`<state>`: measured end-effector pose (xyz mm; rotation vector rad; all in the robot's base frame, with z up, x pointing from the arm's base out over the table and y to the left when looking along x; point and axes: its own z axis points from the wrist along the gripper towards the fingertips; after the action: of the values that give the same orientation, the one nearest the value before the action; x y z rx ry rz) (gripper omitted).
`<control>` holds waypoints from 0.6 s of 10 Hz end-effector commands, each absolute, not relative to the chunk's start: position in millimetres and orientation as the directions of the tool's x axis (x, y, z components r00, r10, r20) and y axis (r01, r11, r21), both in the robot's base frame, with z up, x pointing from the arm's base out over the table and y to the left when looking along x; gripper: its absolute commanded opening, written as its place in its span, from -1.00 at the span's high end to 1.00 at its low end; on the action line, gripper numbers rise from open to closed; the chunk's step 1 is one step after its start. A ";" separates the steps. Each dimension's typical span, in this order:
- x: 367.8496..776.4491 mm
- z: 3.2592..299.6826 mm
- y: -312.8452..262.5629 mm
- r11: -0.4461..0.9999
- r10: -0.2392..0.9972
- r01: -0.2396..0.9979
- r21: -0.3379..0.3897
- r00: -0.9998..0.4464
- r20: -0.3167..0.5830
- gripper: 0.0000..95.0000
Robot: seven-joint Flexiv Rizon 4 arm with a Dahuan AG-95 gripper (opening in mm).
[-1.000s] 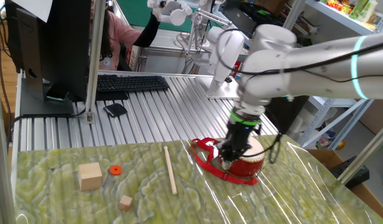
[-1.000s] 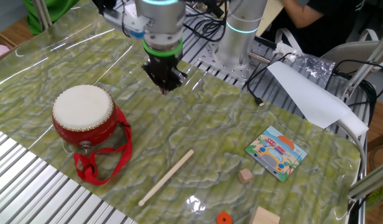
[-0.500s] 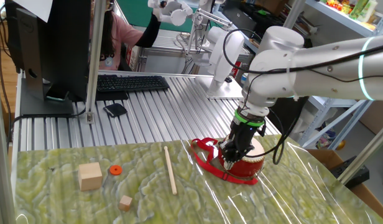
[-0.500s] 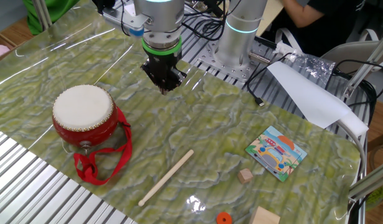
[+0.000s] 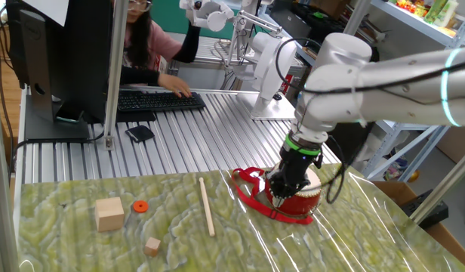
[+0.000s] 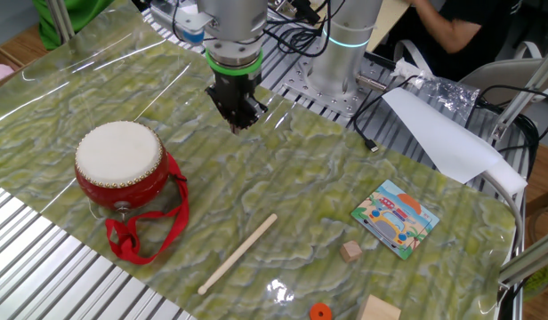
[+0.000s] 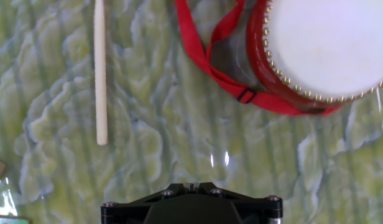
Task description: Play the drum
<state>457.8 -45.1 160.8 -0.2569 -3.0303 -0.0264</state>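
The drum [image 6: 117, 153] stands upright on the green mat, red-bodied with a cream skin, its red strap [image 6: 141, 238] lying looped beside it. In the hand view the drum [image 7: 328, 43] fills the top right corner. My gripper [image 6: 241, 124] hangs shut above the mat, apart from the drum, with nothing between its fingers. From the other side my gripper [image 5: 276, 193] stands in front of the drum [image 5: 302, 201] and hides part of it. The hand view shows my gripper [image 7: 191, 185] with its fingertips pressed together.
A thin wooden stick [image 6: 238, 253] lies on the mat beside the drum. A tan cube [image 5: 109, 214], a small cube [image 5: 152, 245] and an orange disc [image 5: 140, 206] sit further off. A picture card [image 6: 396, 218] lies near the mat's edge. A person types at a keyboard [image 5: 158, 100] behind.
My gripper stayed shut and shifted only slightly above the mat while the upper arm swung a little. The person behind leaned in to the keyboard.
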 end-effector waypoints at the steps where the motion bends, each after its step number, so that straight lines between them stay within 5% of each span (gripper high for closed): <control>1: 459.9 159.9 -44.8 0.983 0.182 0.185 0.015 -0.975 0.125 1.00; 6: 459.7 159.7 -44.6 0.983 0.180 0.183 0.014 -0.975 0.129 1.00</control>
<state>458.8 -44.9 159.4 -0.2685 -3.0099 -0.0341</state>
